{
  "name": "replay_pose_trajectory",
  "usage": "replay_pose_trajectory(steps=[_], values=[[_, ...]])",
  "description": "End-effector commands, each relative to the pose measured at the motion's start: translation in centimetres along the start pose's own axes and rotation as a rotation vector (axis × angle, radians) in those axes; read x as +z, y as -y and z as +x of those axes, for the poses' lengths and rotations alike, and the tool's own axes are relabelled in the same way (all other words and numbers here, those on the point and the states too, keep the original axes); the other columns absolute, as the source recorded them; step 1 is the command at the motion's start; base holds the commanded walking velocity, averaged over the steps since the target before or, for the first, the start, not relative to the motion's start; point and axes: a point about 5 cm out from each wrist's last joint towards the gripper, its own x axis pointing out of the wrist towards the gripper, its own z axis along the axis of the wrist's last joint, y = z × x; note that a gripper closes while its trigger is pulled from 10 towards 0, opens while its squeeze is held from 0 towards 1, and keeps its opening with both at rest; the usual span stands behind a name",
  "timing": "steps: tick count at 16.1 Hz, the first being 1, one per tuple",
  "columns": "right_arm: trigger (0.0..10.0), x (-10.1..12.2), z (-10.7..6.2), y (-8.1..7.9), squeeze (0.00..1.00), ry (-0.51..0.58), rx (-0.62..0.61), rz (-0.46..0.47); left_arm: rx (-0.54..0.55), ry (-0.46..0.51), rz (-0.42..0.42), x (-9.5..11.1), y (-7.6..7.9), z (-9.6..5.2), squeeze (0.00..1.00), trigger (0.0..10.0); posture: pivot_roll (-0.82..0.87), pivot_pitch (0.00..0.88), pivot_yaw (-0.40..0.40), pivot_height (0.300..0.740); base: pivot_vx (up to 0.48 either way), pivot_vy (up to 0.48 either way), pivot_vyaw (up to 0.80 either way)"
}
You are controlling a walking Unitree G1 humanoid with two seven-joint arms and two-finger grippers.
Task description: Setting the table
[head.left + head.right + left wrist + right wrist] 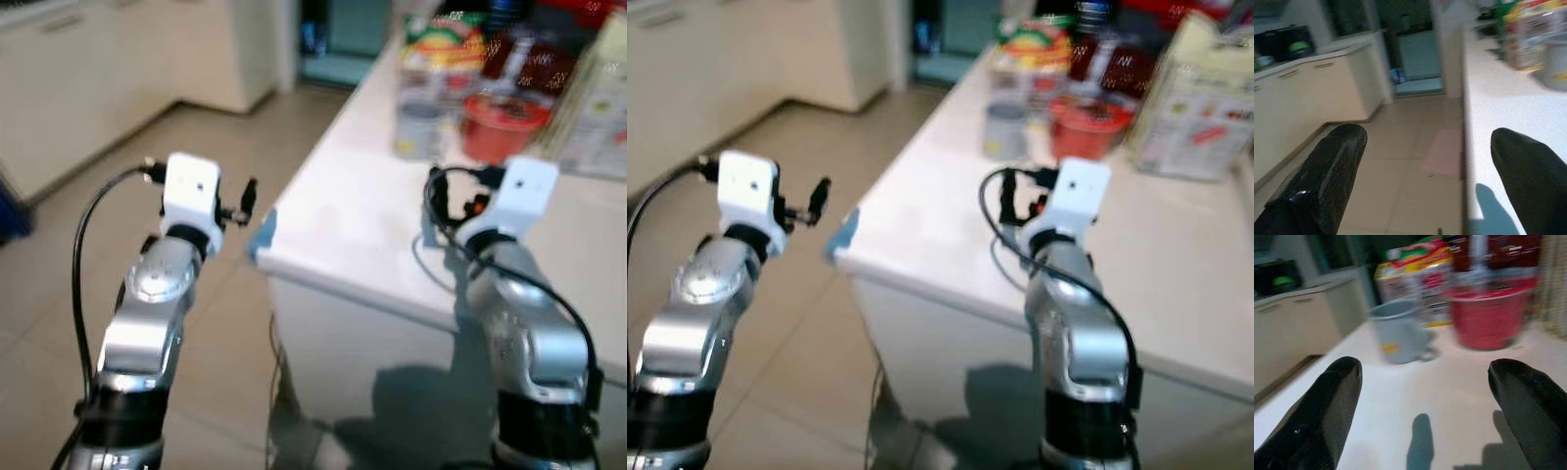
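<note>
Left tool (pixel 1425 161) raised beside the bench (pixel 343 225) corner, fingers wide apart, empty, right tool (pixel 1425 401) extended over bench, likewise spread, empty, cup (pixel 1398 338) and red bowl (pixel 1488 316) ahead.

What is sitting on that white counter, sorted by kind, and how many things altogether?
Grey mug: 1
Red bowl: 1
Cartons or boxes, the colourful one and the pale one: 2
Total I can make out clearly on the counter: 4; the blurred dark things behind stay uncounted.
</note>
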Motion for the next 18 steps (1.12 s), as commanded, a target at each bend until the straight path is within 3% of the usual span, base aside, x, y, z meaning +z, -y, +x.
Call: replay_pose_trajectory(steps=[1, 18], values=[[10.0, 0.31, -0.17, 0.9, 0.0, 0.007, -0.033, -0.008, -0.031, 0.019, -0.002, 0.42, 0.98, 0.05, 0.0, 10.0, -0.03, 0.0, 0.012, 0.74, 0.274, 0.0, 0.0], [10.0, -0.2, 0.57, 0.47, 0.0, -0.033, 0.016, -0.03, -0.008, 0.004, -0.02, 0.08, 1.1, -0.3, 0.0, 10.0, -0.03, 0.0, -0.012, 0.74, 0.0, 0.0, 0.0]])
